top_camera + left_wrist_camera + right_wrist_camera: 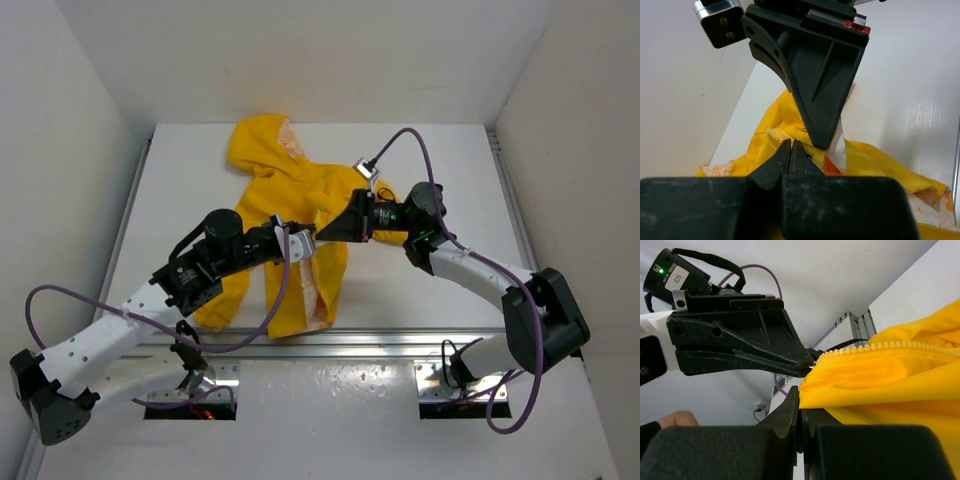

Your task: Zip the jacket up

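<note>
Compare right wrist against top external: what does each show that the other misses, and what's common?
Right wrist only: the zipper teeth running along the jacket edge, and the right end effector shut on that yellow fabric.
Top external only: the whole jacket spread on the table, its hood toward the far left and the printed lining exposed at the open front.
Both: the left end effector meeting the right one tip to tip at the jacket's front.

I see a robotics lab cell: a white table (pixel 180 180) boxed in by plain white walls (pixel 300 60), with an aluminium rail (pixel 380 340) along its near edge.
</note>
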Motion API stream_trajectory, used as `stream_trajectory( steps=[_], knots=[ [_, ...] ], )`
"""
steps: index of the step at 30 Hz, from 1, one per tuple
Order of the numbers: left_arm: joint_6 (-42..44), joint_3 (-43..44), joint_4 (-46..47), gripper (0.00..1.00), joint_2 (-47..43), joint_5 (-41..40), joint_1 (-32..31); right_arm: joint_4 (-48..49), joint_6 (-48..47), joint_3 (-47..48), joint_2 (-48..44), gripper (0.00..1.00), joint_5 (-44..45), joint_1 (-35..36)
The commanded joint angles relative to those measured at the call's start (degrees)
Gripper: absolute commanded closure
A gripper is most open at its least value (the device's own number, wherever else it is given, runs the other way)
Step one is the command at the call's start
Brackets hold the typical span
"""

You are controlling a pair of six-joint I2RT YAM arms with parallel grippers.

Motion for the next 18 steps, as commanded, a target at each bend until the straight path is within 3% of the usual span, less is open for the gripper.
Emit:
stream_trajectory(
  steps=[1,9,15,18],
  knots=[
    [-3.86,2.02,3.42,1.00,1.73,-4.64,0.74,5.92,-0.88,1.34,-2.02,1.00,-5.43,1.74],
    [-9.57,3.25,8.08,1.00,4.02,-11.42,2.49,8.04,0.17,0.20,-2.80,1.00,-10.53,1.75],
    [-13.97,4.57,8.62,1.00,4.02,-17.56,2.50,-0.47,-6.41,-0.06,-4.56,1.00,-11.24,0.52],
    [-17.22,5.70,8.10,1.00,4.02,-21.26,2.50,-11.28,-12.03,0.72,-6.49,0.81,-8.44,-2.29]
  ],
)
